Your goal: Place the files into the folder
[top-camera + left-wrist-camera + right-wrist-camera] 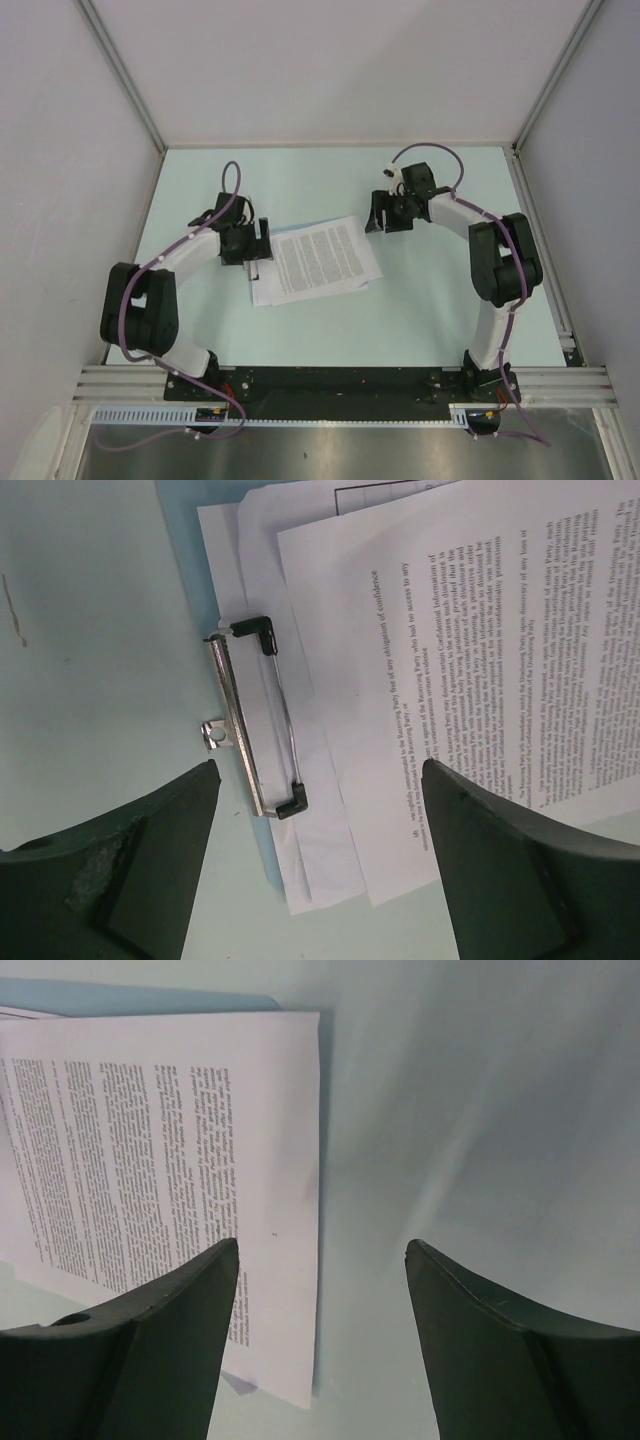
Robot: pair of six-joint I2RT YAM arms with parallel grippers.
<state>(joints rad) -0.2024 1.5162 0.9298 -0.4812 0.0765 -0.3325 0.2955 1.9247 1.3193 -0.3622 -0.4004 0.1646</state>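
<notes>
While left hand and right hand hover wide open, empty, files, white sheets with dense black text, lie fanned mid-table on light-blue folder; silver clip at stack's left end.

White left arm, black joints, matching right arm, purple cables, dark fingers

Matt paper files — shiny metal clip
</notes>
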